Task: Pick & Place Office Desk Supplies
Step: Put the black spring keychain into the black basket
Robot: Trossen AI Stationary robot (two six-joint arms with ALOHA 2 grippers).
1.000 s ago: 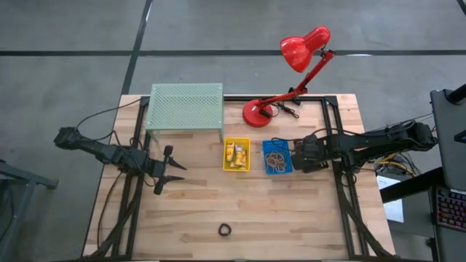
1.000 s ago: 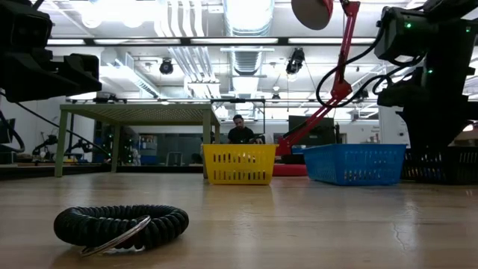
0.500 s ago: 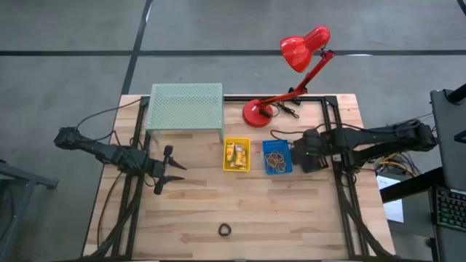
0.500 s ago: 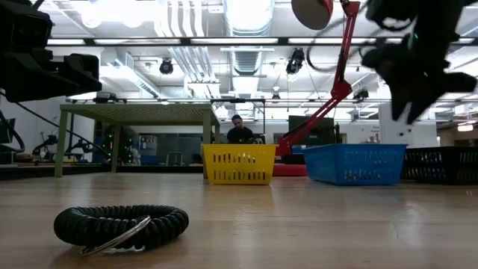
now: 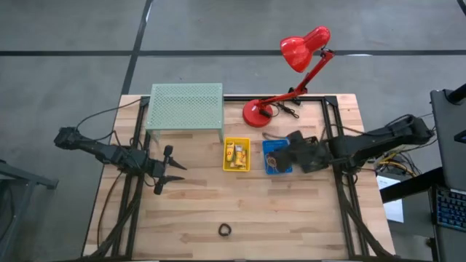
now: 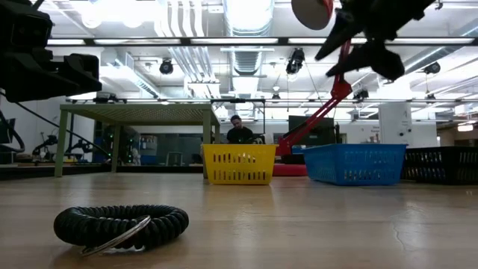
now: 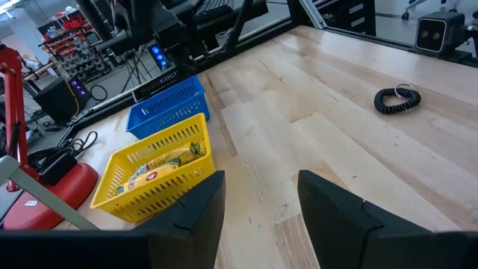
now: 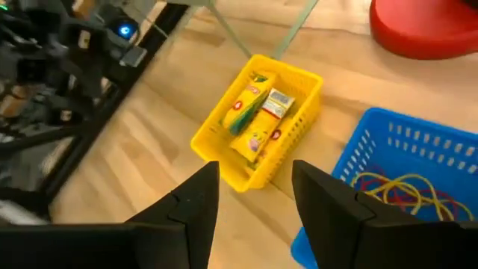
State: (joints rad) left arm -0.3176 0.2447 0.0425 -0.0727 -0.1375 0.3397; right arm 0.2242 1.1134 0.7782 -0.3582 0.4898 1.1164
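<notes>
A black coiled ring lies flat on the wooden table near its near edge, large in the low view and small in the left wrist view. A yellow basket holds yellow packets. Beside it a blue basket holds coloured rubber bands. My right gripper hangs open above the blue basket, raised off the table. My left gripper waits open over the table's left part, its fingers pointing toward the baskets.
A pale green mesh shelf stands at the far left of the table. A red desk lamp has its base behind the baskets and its head beyond the far edge. Bare wood lies between the baskets and the coiled ring.
My right gripper has moved toward the table's left, from beside the blue basket's right side to above it, rising and tipping as it went. The left arm and all the objects have kept still.
</notes>
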